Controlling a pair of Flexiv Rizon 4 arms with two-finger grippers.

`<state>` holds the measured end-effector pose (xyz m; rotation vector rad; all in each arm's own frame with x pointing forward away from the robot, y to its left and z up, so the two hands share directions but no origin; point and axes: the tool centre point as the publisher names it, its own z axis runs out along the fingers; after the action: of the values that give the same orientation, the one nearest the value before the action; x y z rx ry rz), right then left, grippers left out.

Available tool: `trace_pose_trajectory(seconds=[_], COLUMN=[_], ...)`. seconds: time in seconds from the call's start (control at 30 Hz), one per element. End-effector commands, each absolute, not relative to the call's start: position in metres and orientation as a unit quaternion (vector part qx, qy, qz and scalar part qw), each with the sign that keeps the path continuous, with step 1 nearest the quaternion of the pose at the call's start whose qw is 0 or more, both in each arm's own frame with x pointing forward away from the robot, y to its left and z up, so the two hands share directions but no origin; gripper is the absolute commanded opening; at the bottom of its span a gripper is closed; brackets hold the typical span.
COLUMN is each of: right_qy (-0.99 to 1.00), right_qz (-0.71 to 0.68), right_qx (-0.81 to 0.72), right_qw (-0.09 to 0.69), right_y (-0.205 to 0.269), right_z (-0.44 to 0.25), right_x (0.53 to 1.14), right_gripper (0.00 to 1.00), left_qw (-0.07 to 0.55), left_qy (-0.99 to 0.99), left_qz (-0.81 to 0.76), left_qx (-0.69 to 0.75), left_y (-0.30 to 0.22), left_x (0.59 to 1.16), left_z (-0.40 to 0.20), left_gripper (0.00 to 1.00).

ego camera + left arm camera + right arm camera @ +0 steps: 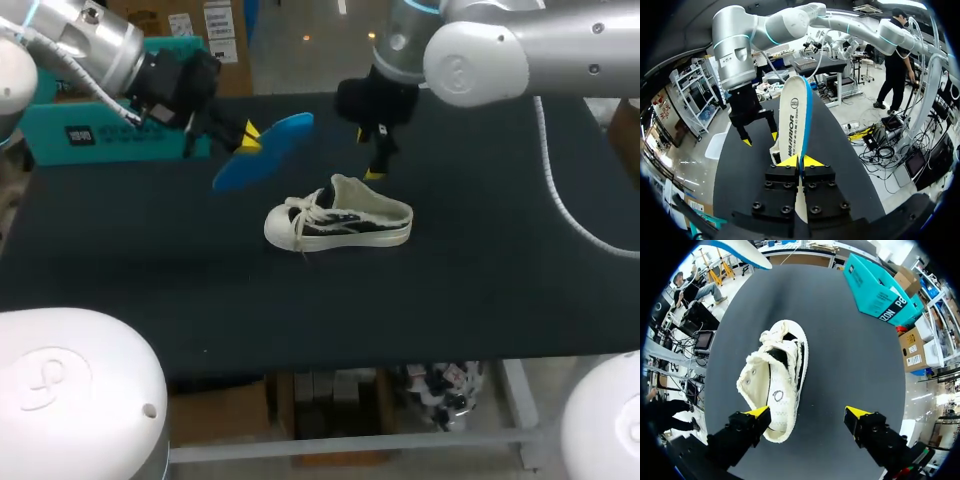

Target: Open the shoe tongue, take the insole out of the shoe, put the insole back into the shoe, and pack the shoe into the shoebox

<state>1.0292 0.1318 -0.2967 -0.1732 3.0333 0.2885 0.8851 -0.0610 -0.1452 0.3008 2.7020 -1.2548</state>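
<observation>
I am holding the insole [794,117] clear of the surface [480,290], left fingers [812,161] pinched tight near its middle. It is thin, light and bendy; I am expecting a free end to flex on contact. The shoe [340,222] is standing mid-surface: soft canvas, firmer sole rim. The right fingers [757,413] are hanging spread wide, holding nothing, by its heel, crowding the opening. The shoebox [60,135] is sitting far left, well apart
</observation>
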Motion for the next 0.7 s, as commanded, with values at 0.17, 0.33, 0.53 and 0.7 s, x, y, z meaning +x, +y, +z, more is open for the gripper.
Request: trace_pose_trajectory(seconds=[0.17,0.33,0.53,0.7], right_qy=[0.997,0.998,0.998,0.998], right_qz=[0.043,0.024,0.007,0.006], right_qx=[-0.06,-0.054,-0.045,-0.048], right_qw=[0.035,0.032,0.035,0.036], right_y=[0.151,0.153,0.155,0.16], right_z=[-0.304,-0.311,-0.327,-0.334], right_x=[1.031,1.027,1.027,1.027], right_gripper=[1.0,1.0,1.0,1.0], left_qw=[0.153,0.154,0.156,0.157], left_qy=[0.89,0.894,0.894,0.895], left_qz=[-0.428,-0.421,-0.419,-0.417], left_qx=[0.036,0.02,0.001,-0.01], left_y=[-0.02,-0.007,0.008,0.015], left_x=[0.864,0.861,0.858,0.858], left_z=[-0.154,-0.162,-0.171,-0.176], left_gripper=[0.0,0.0,0.0,0.0])
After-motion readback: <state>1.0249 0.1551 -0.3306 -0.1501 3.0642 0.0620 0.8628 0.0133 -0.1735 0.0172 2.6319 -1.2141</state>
